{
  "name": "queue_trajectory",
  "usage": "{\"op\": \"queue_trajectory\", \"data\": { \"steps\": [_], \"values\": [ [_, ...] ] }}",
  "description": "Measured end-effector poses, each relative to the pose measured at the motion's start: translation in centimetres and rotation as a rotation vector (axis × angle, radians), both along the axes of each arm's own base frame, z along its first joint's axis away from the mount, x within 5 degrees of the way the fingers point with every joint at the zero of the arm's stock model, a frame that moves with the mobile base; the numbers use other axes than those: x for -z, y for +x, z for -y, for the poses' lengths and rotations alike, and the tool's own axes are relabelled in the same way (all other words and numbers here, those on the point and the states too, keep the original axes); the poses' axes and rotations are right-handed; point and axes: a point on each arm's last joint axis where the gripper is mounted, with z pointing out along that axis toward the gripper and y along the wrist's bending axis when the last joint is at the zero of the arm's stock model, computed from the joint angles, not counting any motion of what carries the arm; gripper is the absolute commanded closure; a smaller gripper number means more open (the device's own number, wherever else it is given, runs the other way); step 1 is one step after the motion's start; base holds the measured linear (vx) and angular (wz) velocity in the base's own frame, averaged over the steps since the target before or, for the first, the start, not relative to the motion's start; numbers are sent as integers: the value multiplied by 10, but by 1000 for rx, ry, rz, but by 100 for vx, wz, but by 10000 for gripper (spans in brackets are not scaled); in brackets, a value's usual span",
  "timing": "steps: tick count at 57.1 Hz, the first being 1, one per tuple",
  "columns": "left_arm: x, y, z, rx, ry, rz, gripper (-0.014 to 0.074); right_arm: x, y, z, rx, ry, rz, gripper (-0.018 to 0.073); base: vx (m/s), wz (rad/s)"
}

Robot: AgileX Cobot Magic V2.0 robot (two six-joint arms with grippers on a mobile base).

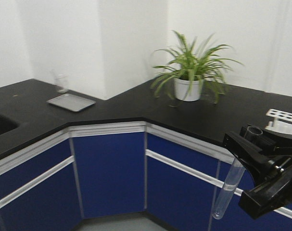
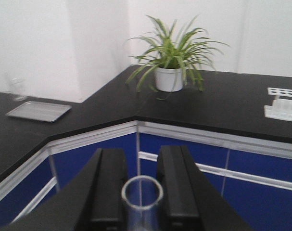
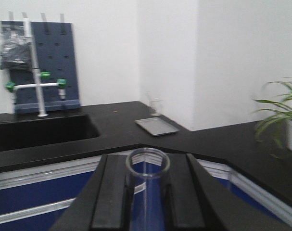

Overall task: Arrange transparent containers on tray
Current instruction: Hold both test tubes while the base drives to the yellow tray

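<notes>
The left tool (image 2: 142, 156) is clamped on the left tube (image 2: 142, 211) at six o'clock in its wrist view, the right tool (image 3: 148, 161) likewise on the right tube (image 3: 146, 204), both short of the counter (image 1: 136, 103).

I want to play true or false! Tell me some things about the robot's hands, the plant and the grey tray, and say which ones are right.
1. The left gripper holds the left tube, and the right gripper holds the right tube. True.
2. The plant grows in a blue pot. False: the pot is white.
3. The grey tray lies on the floor. False: it lies on the black counter, near the wall.
4. The cupboard doors under the counter are blue. True.
</notes>
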Motion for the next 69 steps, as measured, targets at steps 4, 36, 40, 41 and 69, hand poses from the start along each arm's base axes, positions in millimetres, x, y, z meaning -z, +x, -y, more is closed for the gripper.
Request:
{"op": "queue_trajectory", "data": {
  "steps": [4,36,40,41,69],
  "values": [
    [0,0,0,0,0,0,603,0,0,0,0,0,0,571,-26,50],
    [0,0,0,0,0,0,603,0,0,0,0,0,0,571,-20,53],
    [0,0,0,0,0,0,603,0,0,0,0,0,0,571,-12,58],
    [0,0,0,0,0,0,603,0,0,0,0,0,0,571,-11,56],
    [0,0,0,0,0,0,603,0,0,0,0,0,0,571,-2,56]
  ]
}}
